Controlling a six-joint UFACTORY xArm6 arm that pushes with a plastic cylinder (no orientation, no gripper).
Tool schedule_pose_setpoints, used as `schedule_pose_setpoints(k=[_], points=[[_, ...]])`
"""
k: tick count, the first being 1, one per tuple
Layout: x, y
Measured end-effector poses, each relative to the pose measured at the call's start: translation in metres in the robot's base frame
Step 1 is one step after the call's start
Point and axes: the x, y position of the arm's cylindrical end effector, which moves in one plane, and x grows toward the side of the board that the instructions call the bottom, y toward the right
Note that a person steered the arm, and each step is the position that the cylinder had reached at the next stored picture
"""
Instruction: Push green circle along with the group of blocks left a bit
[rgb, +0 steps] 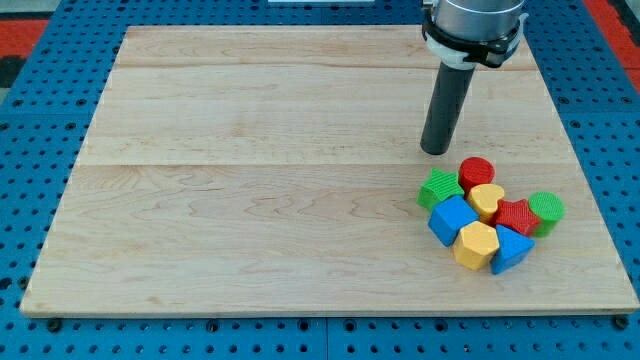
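The green circle (547, 209) sits at the right end of a tight group of blocks near the board's lower right. The group also holds a green star-like block (439, 187), a red cylinder (476, 172), a yellow heart-like block (487, 200), a red star-like block (516, 216), a blue cube (452, 219), a yellow hexagon (476, 244) and a blue triangle-like block (511, 248). My tip (435, 150) stands just above the group's upper left, a small gap from the green star and the red cylinder.
The wooden board (250, 180) lies on a blue pegboard table (30, 140). The board's right edge runs close to the green circle. The arm's grey body (475, 20) hangs over the board's top right.
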Motion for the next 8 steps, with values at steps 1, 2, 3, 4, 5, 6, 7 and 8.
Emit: schedule_pose_setpoints(k=[1, 2, 3, 4, 5, 6, 7, 8], points=[[0.000, -0.001], [0.002, -0.001], [0.000, -0.001], [0.000, -0.001], [0.000, -0.001], [0.000, -0.001], [0.000, 0.013], [-0.015, 0.049]])
